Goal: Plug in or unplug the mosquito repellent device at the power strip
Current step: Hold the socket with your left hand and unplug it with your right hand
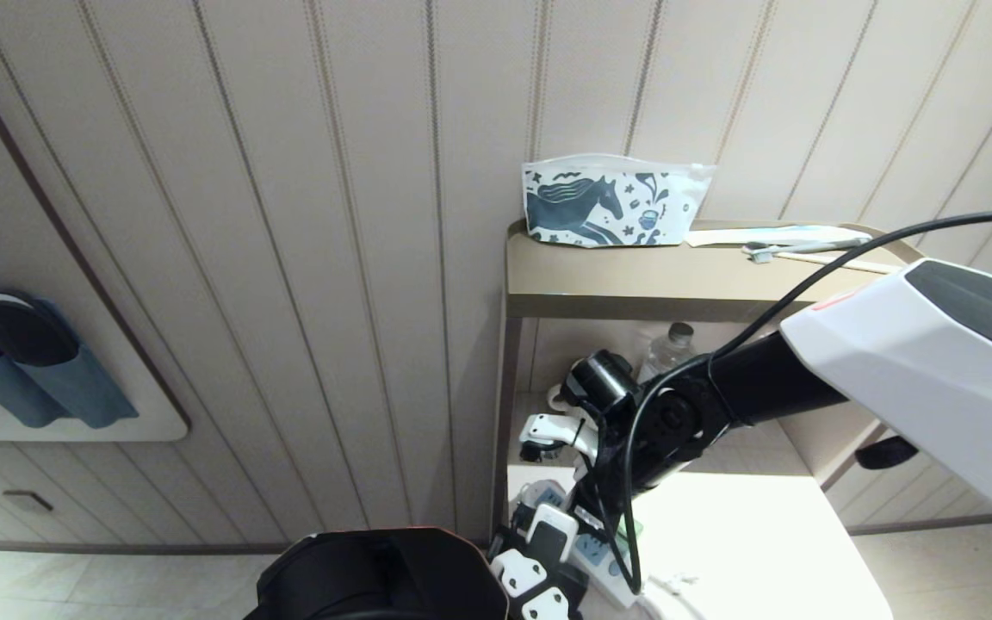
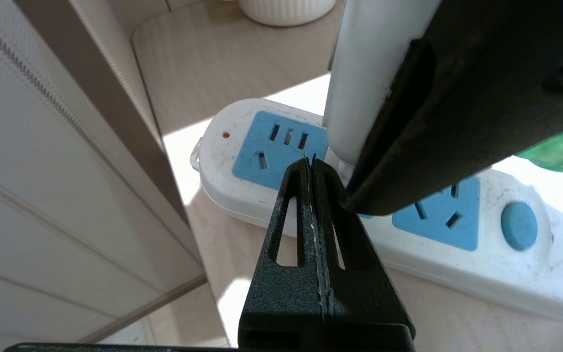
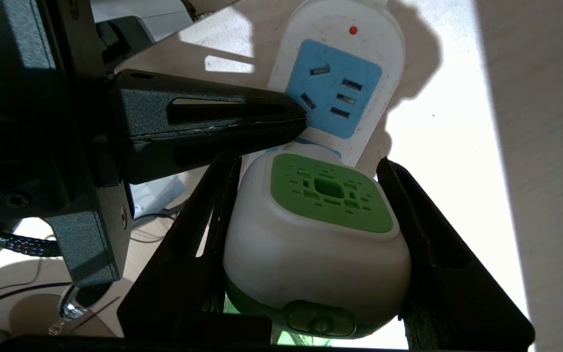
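The right pincer (image 3: 311, 254) grasps the device (image 3: 315, 234) by its 2 sides, seated on the strip (image 3: 345, 73) on the table; the pull runs straight off the strip's face (lengthwise is useless). The left pincer (image 2: 309, 164), clenched empty, presses the strip beside it.

The left gripper (image 2: 311, 164) rises from the bottom centre, fingers pressed together, tips over the power strip (image 2: 462, 266) — a white bar crossing the middle. The mosquito repellent device (image 2: 364, 73) fills the upper right, clamped by a dark finger (image 2: 438, 122).
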{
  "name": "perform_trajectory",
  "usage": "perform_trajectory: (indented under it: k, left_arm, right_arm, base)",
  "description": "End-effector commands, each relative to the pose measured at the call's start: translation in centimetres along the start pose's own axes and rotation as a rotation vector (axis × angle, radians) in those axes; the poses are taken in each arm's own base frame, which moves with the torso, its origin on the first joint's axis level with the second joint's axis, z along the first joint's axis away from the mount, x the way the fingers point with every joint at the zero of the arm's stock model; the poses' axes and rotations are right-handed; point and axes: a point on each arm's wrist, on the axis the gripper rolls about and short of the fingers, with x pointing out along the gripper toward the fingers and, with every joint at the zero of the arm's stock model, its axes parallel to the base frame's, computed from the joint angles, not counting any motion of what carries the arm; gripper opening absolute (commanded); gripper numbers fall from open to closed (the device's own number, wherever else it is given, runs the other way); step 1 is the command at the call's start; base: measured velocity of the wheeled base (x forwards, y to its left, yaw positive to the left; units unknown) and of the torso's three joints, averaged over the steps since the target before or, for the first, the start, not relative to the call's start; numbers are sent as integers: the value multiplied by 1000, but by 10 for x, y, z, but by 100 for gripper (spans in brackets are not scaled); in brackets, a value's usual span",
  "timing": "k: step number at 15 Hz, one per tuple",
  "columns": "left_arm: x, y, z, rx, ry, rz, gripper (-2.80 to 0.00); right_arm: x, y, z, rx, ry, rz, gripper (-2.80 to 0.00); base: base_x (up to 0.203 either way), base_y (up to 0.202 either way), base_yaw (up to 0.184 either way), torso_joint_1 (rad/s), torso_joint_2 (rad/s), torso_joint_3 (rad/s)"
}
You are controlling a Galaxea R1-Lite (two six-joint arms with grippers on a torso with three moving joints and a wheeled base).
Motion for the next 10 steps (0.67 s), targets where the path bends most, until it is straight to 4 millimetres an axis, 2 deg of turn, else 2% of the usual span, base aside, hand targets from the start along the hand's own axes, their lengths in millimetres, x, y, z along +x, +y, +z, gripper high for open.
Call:
perform_trajectory:
  k: [1,10]
  left_arm:
    - [0,0,2,-18,-30,2,-280]
    - [-1,0,0,-12,-25,1,-280]
  right_arm:
    - [-7,3,2,-10,-13,2,-280]
    - [-12,4,-2,-8,-20,3,-280]
  base:
    - [0,0,0,0,0,0]
    - [0,0,0,0,0,0]
